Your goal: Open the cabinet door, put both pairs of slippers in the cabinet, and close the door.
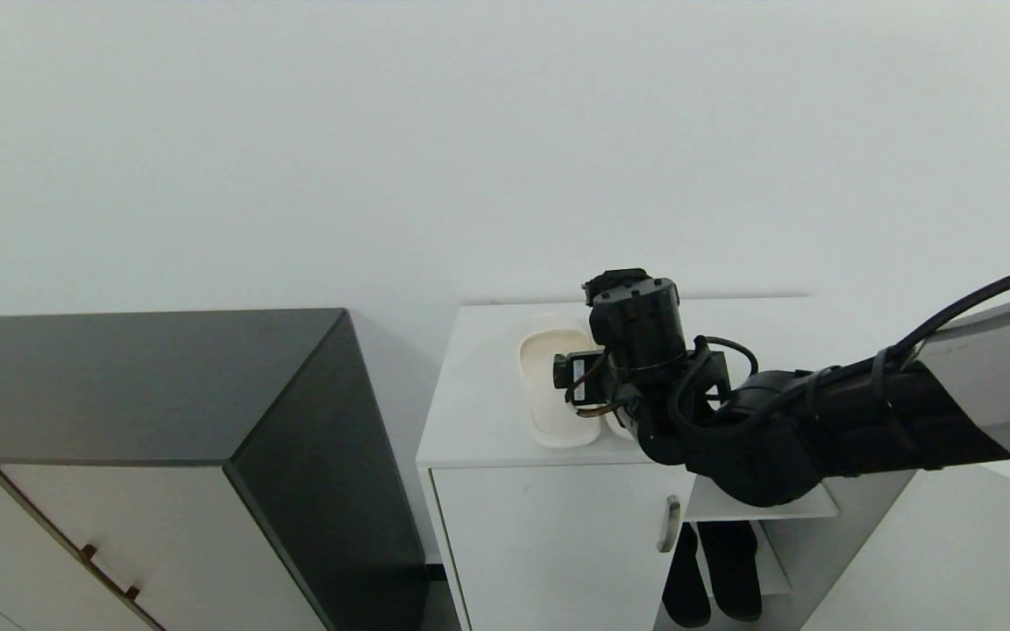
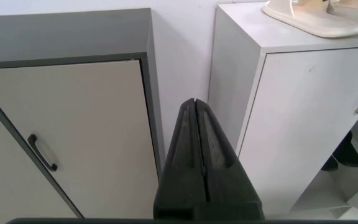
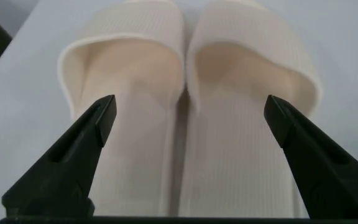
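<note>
Right pincer (image 3: pixel 189 106): open, jaws spread either side of the cream slippers (image 3: pixel 235 124), just above them. Pair lies side by side on top of the white cabinet (image 1: pixel 479 394), long axis near-to-far. Left pincer (image 2: pixel 194 109): closed, farther off to the left.

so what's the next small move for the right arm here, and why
Probably lower the right gripper and close it on the cream slippers. It is open, straddling the pair on the white cabinet top, holding nothing. The black slippers already sit inside the open compartment.
</note>
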Available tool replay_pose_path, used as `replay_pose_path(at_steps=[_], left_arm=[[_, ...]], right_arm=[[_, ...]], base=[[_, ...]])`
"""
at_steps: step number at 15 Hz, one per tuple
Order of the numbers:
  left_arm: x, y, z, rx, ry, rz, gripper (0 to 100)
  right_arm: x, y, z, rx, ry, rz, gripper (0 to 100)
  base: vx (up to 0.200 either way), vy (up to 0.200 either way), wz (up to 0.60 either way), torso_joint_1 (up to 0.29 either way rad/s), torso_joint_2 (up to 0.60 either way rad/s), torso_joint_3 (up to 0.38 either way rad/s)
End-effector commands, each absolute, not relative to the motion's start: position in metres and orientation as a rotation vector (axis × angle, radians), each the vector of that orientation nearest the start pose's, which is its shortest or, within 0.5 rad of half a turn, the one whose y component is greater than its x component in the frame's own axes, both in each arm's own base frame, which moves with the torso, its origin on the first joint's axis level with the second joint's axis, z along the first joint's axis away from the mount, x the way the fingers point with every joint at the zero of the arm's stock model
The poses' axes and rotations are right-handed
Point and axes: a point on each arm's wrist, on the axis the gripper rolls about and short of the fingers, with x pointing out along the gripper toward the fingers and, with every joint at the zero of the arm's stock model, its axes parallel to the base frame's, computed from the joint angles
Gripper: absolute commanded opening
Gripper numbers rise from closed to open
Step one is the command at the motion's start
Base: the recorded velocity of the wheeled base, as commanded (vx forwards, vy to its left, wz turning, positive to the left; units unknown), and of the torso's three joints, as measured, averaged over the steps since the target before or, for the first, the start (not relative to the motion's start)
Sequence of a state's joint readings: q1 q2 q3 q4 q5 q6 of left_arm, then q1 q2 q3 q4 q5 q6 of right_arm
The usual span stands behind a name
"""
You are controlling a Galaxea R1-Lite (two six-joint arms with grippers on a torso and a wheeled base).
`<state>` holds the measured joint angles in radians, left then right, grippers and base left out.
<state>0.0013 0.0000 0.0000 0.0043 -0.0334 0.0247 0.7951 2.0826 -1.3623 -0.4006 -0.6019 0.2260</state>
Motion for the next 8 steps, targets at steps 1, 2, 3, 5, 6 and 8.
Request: replay_pose_path(at_steps=[1,2,3,5,6,8], left_arm=[[-0.023,-0.001,0.075,0.024,0.004,-0.032,0],[-0.023,-0.001,0.075,0.024,0.006,-0.032,0],[-0.023,-0.001,0.075,0.024,0.004,-0.032,0],[-0.023,-0.001,0.075,0.024,0.006,-0.032,0],[-0.023,-0.001,0.075,0.024,0.004,-0.032,0],[-0.023,-0.001,0.075,0.024,0.004,-0.032,0]], right_arm=[[0.312,0.297,0.169,0.023,0.267,0.16,100],[0.321,0.298,0.167,0.028,0.26,0.149,100],[0.326,0.298,0.164,0.025,0.266,0.142,100],[0.335,0.296,0.16,0.032,0.273,0.16,100],[0.338,0.296,0.157,0.032,0.277,0.161,100],[0.343,0.295,0.154,0.032,0.278,0.158,100]], base=[[0.0,0.0,0.0,0.0,0.0,0.0],[0.0,0.0,0.0,0.0,0.0,0.0],[0.0,0.0,0.0,0.0,0.0,0.0],[0.0,0.0,0.0,0.0,0.0,0.0],[0.0,0.0,0.0,0.0,0.0,0.0],[0.0,0.0,0.0,0.0,0.0,0.0]])
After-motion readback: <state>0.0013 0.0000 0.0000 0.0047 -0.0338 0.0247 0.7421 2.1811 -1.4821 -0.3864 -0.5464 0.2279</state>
